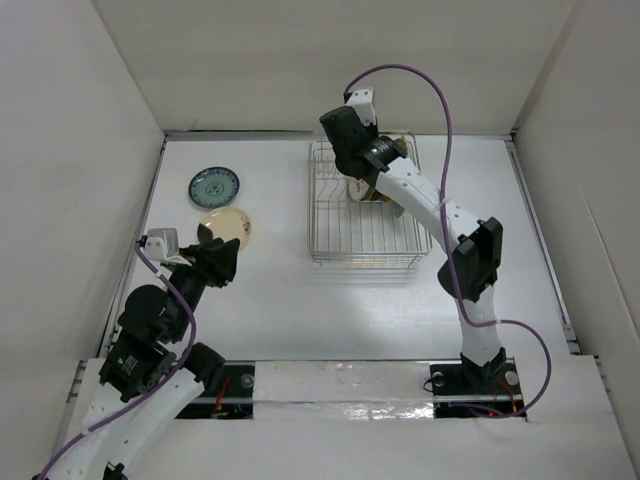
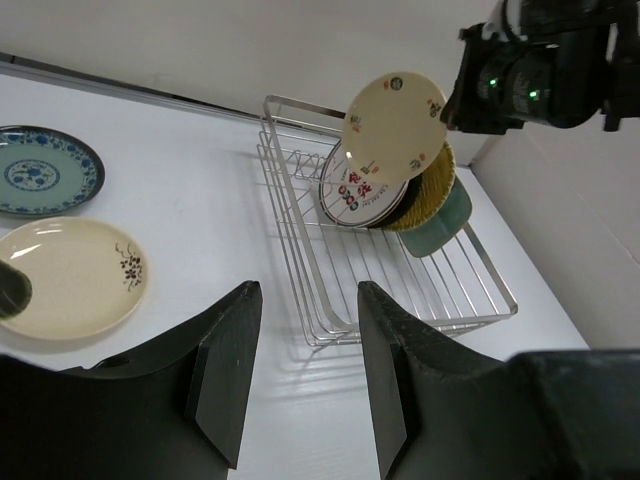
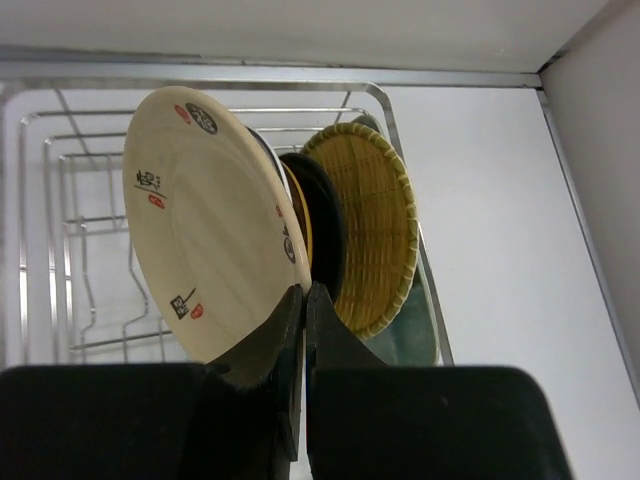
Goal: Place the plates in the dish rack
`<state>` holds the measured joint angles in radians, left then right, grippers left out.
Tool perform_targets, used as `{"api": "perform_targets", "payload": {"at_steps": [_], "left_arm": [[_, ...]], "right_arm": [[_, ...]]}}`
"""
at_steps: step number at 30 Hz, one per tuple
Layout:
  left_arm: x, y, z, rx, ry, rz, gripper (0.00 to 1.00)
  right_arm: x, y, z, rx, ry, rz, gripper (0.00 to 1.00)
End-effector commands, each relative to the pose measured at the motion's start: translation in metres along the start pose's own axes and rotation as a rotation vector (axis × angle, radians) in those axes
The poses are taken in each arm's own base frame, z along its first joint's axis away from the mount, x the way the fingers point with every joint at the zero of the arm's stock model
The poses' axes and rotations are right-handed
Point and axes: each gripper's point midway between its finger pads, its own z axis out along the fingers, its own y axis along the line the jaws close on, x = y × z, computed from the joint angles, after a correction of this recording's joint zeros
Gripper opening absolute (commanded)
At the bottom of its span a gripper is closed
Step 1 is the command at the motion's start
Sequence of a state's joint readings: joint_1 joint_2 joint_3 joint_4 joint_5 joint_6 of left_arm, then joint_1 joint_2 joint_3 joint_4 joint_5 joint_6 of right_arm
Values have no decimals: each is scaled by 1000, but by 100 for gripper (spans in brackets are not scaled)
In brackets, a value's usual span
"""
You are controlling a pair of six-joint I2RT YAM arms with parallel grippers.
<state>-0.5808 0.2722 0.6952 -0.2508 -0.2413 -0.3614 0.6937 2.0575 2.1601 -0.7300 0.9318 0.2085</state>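
The silver wire dish rack [image 1: 313, 215] stands at the back right of the table. Several plates stand on edge in it: a white one with red characters [image 2: 352, 190], a black one [image 3: 326, 232], a woven tan one [image 3: 375, 235] and a pale green one [image 2: 448, 222]. My right gripper [image 3: 304, 300] is shut on the rim of a cream plate with red and black marks [image 3: 205, 240] and holds it tilted above the rack, next to the standing plates. A teal patterned plate [image 1: 213, 186] and a cream plate [image 1: 226, 226] lie flat at the left. My left gripper [image 2: 305, 370] is open and empty just near of the cream plate.
White walls close in the table at the back and on both sides. The near half of the rack [image 2: 400, 290] holds only bare wire. The right arm [image 1: 440, 215] reaches over the rack's right side.
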Motion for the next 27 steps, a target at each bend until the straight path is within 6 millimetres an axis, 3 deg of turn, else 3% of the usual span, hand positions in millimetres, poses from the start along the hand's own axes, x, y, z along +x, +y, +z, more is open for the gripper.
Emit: {"api": "perform_targets", "payload": {"at_steps": [1,9,17,21,27], "left_arm": [[-5,-1,-1,4,-24,-16,41],[1,-2,3,4,2,-13,41],[-2,-1,0,3,-11,-21,41],[-1,-2,1,6,-7,-17,41],[-3,-1,0,1,-15,-20,41]], "right_arm": [[1,-14,4,61,29,-53,0],[14,-12,21,90,66,-76,0],[3,-27,18,139,49,-39,0],[2,-25,20,138,47,-47,0],[25,-10,35,146,88,-100,0]]}}
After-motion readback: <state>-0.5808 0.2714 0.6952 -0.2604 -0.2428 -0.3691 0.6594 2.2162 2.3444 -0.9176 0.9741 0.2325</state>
